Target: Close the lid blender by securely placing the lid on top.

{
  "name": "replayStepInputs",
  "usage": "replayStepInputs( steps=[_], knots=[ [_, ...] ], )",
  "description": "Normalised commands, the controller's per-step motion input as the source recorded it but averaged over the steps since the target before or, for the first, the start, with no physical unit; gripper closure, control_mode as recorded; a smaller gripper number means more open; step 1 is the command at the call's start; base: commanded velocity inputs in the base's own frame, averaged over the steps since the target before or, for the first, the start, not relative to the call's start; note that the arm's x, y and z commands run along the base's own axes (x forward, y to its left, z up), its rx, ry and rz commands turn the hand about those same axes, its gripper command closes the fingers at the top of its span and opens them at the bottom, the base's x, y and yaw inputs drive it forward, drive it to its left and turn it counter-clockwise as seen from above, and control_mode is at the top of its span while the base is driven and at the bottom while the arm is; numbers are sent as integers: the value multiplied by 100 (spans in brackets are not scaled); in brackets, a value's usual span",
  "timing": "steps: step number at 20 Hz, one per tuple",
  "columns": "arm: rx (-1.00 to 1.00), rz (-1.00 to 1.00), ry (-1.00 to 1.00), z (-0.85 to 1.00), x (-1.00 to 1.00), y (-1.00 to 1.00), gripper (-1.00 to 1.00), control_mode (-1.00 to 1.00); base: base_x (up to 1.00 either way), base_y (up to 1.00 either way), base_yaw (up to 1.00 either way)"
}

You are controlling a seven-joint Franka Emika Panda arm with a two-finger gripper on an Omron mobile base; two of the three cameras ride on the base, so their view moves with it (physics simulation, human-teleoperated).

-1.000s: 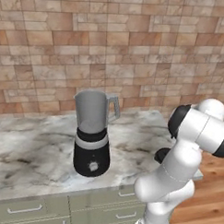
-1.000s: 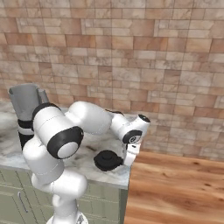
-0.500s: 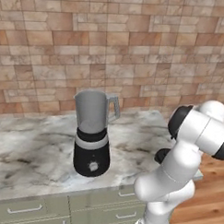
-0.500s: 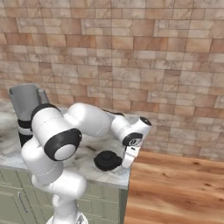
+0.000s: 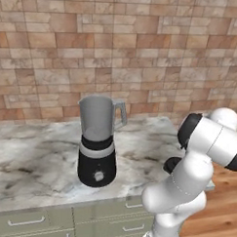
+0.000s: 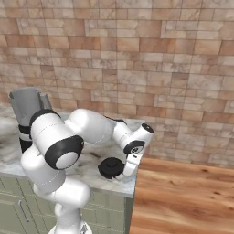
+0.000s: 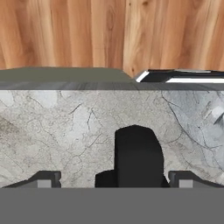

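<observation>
Lid [image 7: 136, 157] apparently between the spread jaws

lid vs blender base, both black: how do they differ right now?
The small round black lid is low and flat; the blender's round black base is taller and wider. The lid lies bare near the marble counter's corner, beside the claw; the base carries a silver band and the grey jar. Both sit on the counter.

Black lid [image 6: 111, 167], grey jar on a black, silver-banded blender [image 5: 97, 142], veined grey-white marble counter [image 5: 35, 161].
</observation>
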Motion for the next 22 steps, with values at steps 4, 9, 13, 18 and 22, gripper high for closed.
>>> replayStepInputs(
  steps=[4, 9, 13, 18, 22],
  knots=[
    [0, 0, 0, -45, -1, 9, 100, -100, 0, 0, 0],
    [0, 0, -1, -5, -13, 0, 100, -100, 0, 0, 0],
    [1, 0, -9, 12, -28, 3, 100, -100, 0, 0, 0],
    [0, -3, -5, 29, -12, 9, 100, -100, 0, 0, 0],
    [0, -8, -2, 57, -1, 10, 100, -100, 0, 0, 0]
  ],
)
